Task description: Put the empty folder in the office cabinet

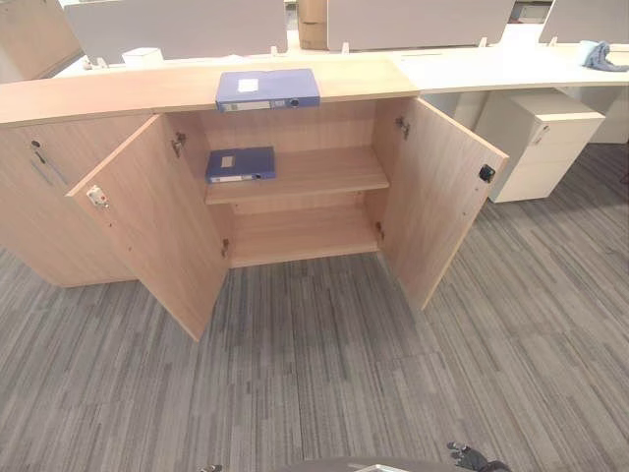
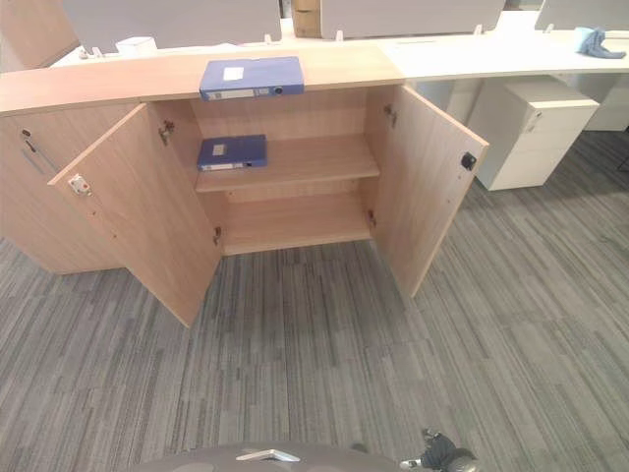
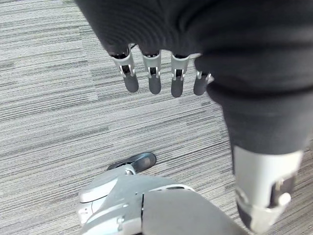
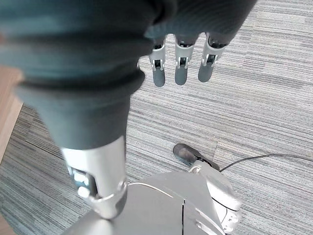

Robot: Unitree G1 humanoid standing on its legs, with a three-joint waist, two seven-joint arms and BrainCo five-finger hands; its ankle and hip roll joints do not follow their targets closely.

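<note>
Cabinet: we face a low wooden cabinet (image 1: 295, 187) with both doors swung wide, the left door (image 1: 157, 221) and the right door (image 1: 447, 192) angled out over the grey carpet (image 1: 324, 383). Two shelves show inside.
Countertop: a long wooden top (image 1: 118, 93) runs over the cabinet, and that is where our folder waits.
Folder on top: a blue folder (image 1: 267, 88) lies flat on the countertop just above the opening, spine toward us. We take this as the one to put away.
Folder inside: a second blue folder (image 1: 241, 164) lies flat on the upper shelf (image 1: 314, 172), toward its left side. The lower shelf looks bare.
Step in hand: we judge the task is at its very start, with nothing picked up.
Left hand: the left hand (image 3: 154, 73) hangs low over the carpet, fingers straight and relaxed, holding nothing.
Right hand: the right hand (image 4: 181, 63) hangs likewise, fingers loose, nothing in it.
Next move: we reckon it calls for stepping closer, raising a hand to the countertop, gripping the folder and sliding it onto a shelf.
Writing: each folder carries a pale label, and the spines have label strips, but the print is too small for us to read.
</note>
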